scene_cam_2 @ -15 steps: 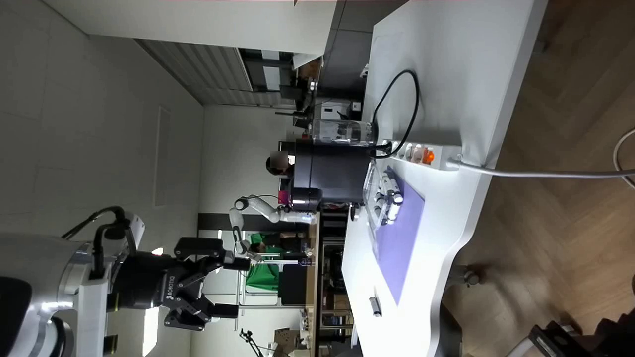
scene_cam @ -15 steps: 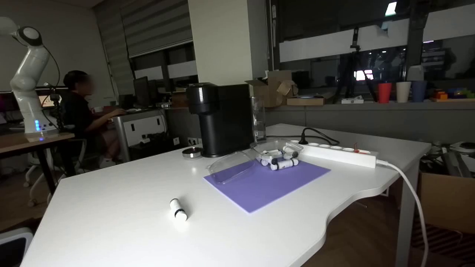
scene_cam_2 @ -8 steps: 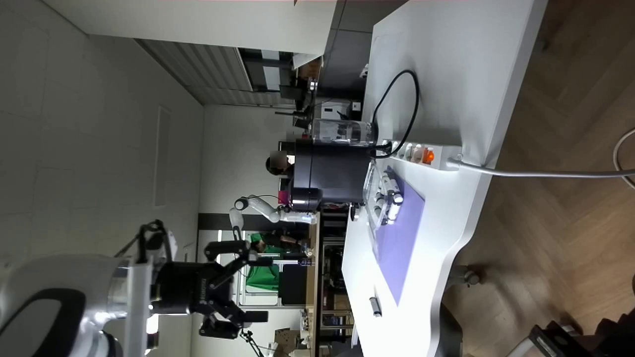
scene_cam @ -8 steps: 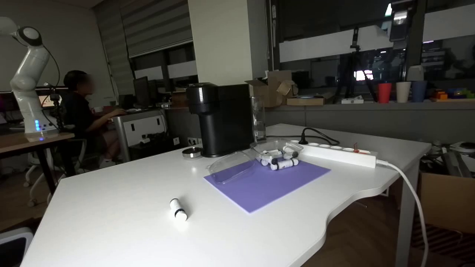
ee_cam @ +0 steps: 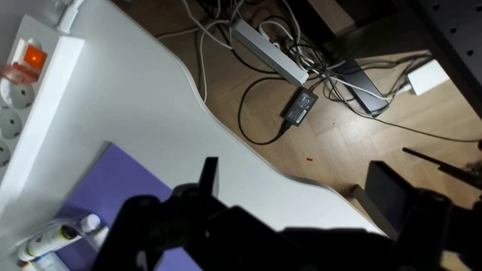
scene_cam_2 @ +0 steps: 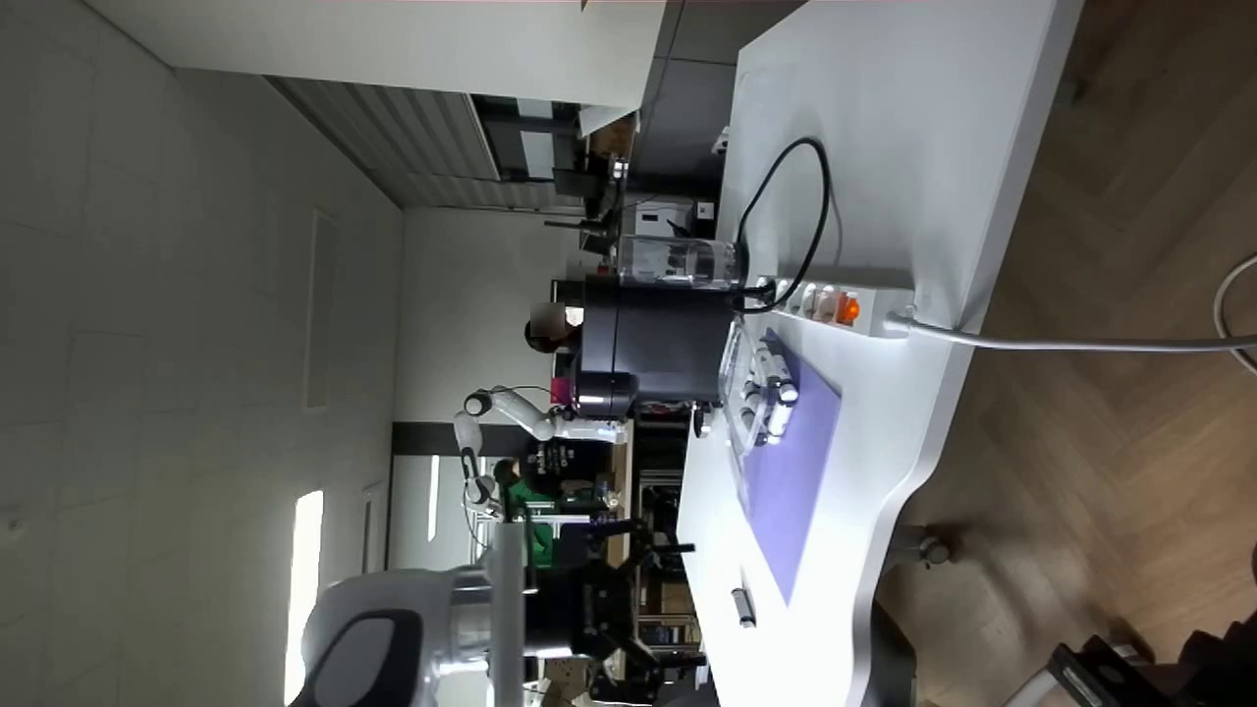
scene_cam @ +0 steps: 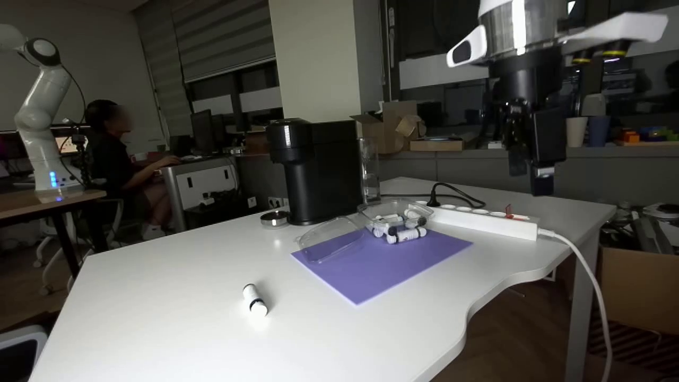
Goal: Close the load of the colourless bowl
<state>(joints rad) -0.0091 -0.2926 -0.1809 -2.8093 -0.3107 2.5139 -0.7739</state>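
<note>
Toward the white table [scene_cam: 318, 342] the hand [scene_cam_2: 690, 604] has descended, spread wide; the clear bowl [scene_cam: 366, 214] hasn't moved.

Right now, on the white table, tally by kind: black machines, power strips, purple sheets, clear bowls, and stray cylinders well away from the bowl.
Black machine: 1
Power strip: 1
Purple sheet: 1
Clear bowl: 1
Stray cylinder: 1
Total: 5

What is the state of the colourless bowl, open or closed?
Open: in an exterior view, the clear lid lies beside the colourless bowl, partly over the purple sheet, not on top.
</note>
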